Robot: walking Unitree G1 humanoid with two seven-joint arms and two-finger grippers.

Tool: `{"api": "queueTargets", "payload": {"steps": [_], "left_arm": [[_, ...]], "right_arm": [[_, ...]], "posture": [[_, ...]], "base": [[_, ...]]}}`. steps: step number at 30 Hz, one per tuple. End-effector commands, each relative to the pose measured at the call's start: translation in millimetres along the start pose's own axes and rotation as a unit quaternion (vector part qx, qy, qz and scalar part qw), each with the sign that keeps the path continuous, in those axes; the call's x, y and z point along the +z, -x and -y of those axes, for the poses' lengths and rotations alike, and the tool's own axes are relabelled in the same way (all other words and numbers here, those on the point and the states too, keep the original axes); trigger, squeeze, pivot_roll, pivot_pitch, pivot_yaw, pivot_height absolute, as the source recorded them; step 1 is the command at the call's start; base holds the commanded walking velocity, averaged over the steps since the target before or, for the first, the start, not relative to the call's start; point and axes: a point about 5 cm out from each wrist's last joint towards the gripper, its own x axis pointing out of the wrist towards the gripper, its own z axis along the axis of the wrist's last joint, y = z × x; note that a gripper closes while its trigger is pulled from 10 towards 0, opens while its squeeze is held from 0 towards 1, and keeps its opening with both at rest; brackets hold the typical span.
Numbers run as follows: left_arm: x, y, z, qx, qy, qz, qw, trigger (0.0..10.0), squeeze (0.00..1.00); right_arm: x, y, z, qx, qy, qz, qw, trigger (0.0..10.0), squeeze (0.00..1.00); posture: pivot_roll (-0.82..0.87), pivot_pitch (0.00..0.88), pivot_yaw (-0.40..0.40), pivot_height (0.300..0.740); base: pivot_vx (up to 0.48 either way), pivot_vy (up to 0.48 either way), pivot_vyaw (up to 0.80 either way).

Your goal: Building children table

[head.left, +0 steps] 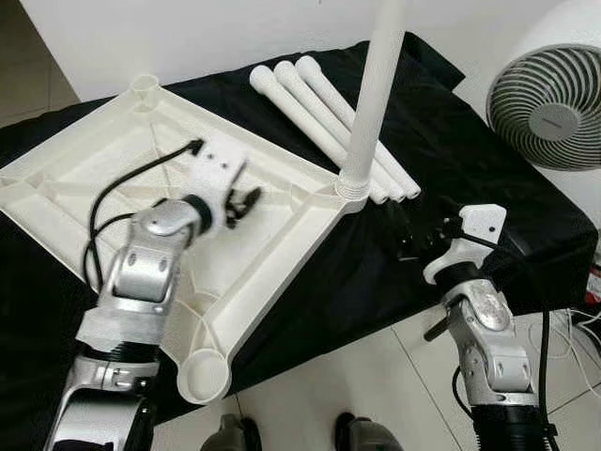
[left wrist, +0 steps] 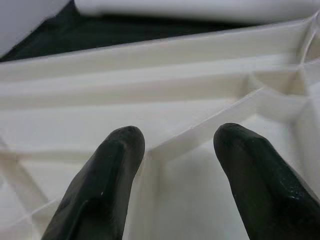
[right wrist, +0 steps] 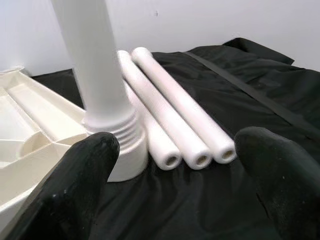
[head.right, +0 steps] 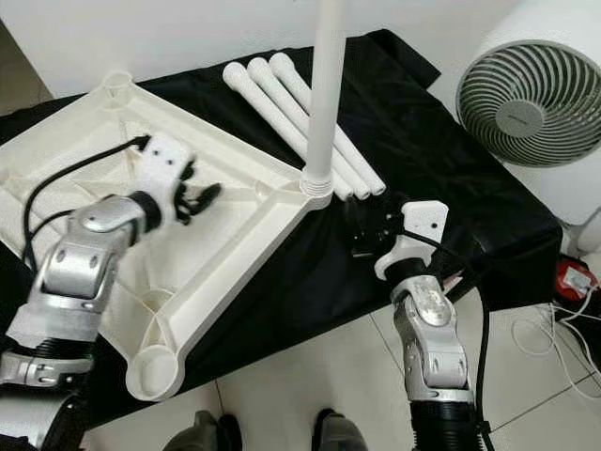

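Currently the table top [head.left: 113, 150] lies upside down on the black cloth [head.left: 488, 188], one leg [head.left: 376, 85] screwed upright; three legs [head.left: 310, 103] beside. Both claws, left gripper [head.left: 246, 199] and right gripper [head.left: 413, 240], are open, empty. Legs judged light, stiff, slippery; best gripped mid-shaft.

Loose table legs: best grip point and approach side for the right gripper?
Take the outermost of the loose legs at its shaft, just behind the open end facing the right gripper. Come from above, fingers straddling it crosswise: it lies flat on the black cloth, touching its neighbour, so only its outer side is free.
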Motion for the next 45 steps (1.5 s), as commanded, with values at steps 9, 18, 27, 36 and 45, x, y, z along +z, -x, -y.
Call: {"api": "queueTargets", "payload": {"steps": [9, 18, 27, 36, 45], "left_arm": [[-23.4, 4.4, -9.7, 0.047, -0.071, -0.055, 0.995, 10.0, 0.0], [-29.8, 7.2, 6.8, -0.036, -0.1, -0.064, 0.992, 10.0, 0.0], [-25.1, 15.2, 33.0, -0.155, -0.125, -0.048, 0.979, 10.0, 0.0], [-14.1, 19.4, 44.6, -0.204, -0.135, -0.03, 0.969, 10.0, 0.0], [-8.9, 28.7, 59.3, -0.271, -0.161, -0.032, 0.948, 10.0, 0.0]], "right_arm": [[17.4, -20.4, 9.1, -0.022, 0.017, 0.03, 0.999, 10.0, 0.0], [16.9, -37.8, 20.9, -0.082, 0.031, 0.033, 0.996, 10.0, 0.0], [16.2, -72.4, 23.2, -0.118, 0.014, 0.033, 0.992, 10.0, 0.0], [20.4, -102.2, 9.0, -0.098, -0.008, 0.037, 0.995, 10.0, 0.0], [34.4, -134.5, -12.8, -0.042, -0.017, 0.032, 0.998, 10.0, 0.0]], "posture": [[-0.13, 0.146, 0.059, 0.74], [-0.12, 0.148, 0.053, 0.74], [-0.09, 0.196, 0.051, 0.74], [-0.08, 0.219, 0.059, 0.74], [-0.07, 0.227, 0.071, 0.74]], "base": [[0.0, 0.0, 0.0], [0.0, 0.0, 0.0], [0.0, 0.0, 0.0], [0.0, 0.0, 0.0], [0.0, 0.0, 0.0]]}}
